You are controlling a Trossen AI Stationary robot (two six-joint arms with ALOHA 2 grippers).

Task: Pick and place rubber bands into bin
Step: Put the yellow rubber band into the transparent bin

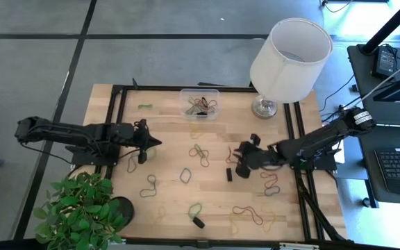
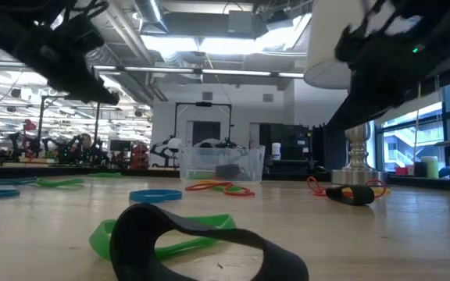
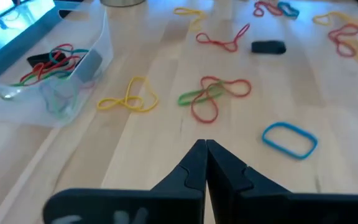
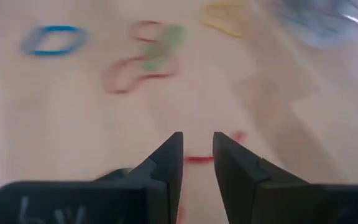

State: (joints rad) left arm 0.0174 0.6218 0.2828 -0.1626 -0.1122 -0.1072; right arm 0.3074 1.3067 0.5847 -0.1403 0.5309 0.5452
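The clear bin [image 1: 200, 103] stands at the table's far middle with several rubber bands [image 3: 51, 59] lying in it. Many more rubber bands lie loose on the wood, among them a red and green tangle [image 1: 198, 151], a blue loop [image 1: 185, 175] and a yellow one [image 3: 129, 99]. My left gripper [image 1: 151, 141] hovers left of the middle, shut on nothing, its tips meeting [image 3: 205, 144]. My right gripper [image 1: 240, 160] hangs right of the middle, open by a narrow gap [image 4: 197, 140], above a red band [image 4: 197, 159] on the table.
A white lampshade [image 1: 290, 59] on a metal foot stands at the far right, close to the bin. A potted plant [image 1: 82, 208] fills the near left corner. Wide black rubber bands lie among the others. A black frame [image 1: 120, 118] borders the table's sides.
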